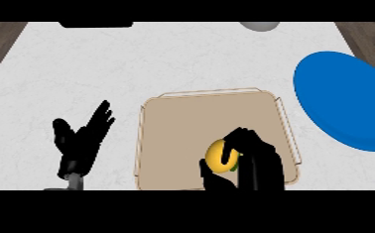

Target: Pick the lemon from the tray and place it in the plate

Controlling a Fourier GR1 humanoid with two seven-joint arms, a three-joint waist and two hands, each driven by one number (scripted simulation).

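Observation:
A yellow lemon point(217, 156) lies on the tan tray point(190, 128) near the tray's front edge. My right hand point(255, 165) is over it, fingers and thumb curled round the fruit from the right and below, hiding part of it. The blue plate point(333, 98) sits to the right of the tray, cut off by the view's right edge. My left hand point(82, 143) rests open on the counter left of the tray, fingers up.
A grey round object point(260, 26) shows at the counter's far edge, and a black item point(96, 24) at the far left. White counter surface lies beyond the tray and between tray and plate.

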